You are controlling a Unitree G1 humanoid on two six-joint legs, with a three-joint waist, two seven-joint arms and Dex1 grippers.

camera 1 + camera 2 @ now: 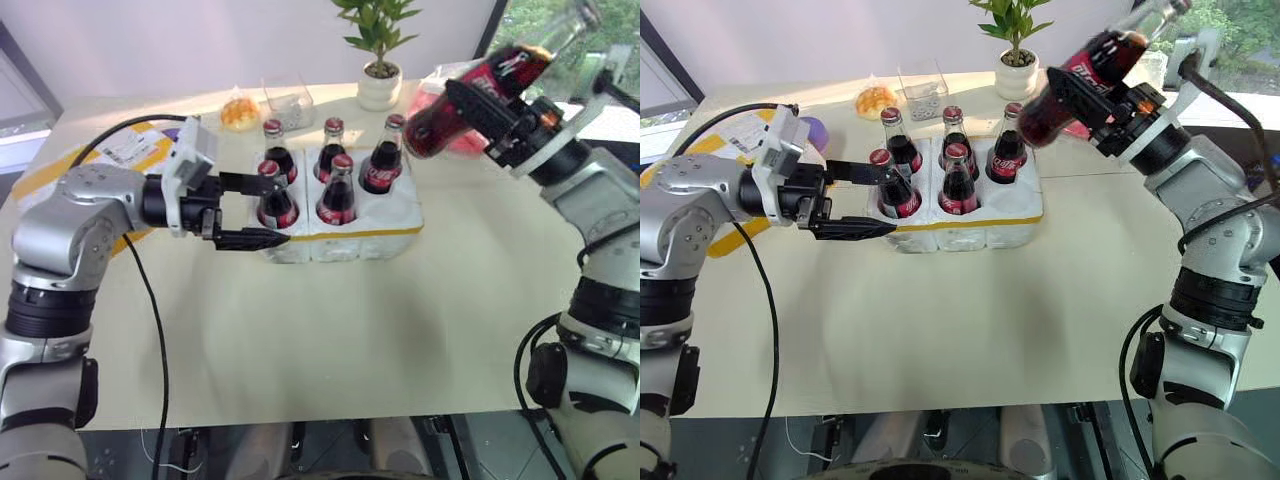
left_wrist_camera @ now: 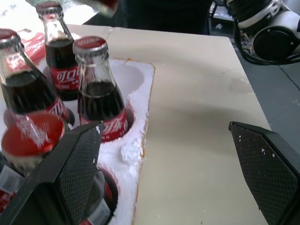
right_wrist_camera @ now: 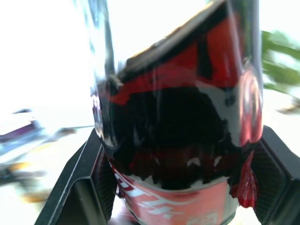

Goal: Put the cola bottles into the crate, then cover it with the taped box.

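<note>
The white foam crate [image 1: 345, 240] stands mid-table with several cola bottles [image 1: 338, 190] upright in its wells; the front right well [image 1: 392, 215] is empty. Above and right of the crate, my right gripper [image 1: 476, 106] is shut on another cola bottle [image 1: 508, 66], held tilted in the air with its neck pointing up and to the right. The right wrist view shows this bottle [image 3: 178, 117] between the pads. My left gripper [image 1: 277, 211] is open at the crate's front left corner, one finger [image 2: 77, 164] by the bottles, the other over the table. The taped box [image 1: 130, 150] lies far left, behind the left arm.
A potted plant [image 1: 380, 55], a clear container [image 1: 288, 100] and a small orange item [image 1: 240, 112] stand behind the crate. A pink packet [image 1: 440, 95] lies at the back right. Bare tabletop [image 1: 330, 330] stretches from the crate to the front edge.
</note>
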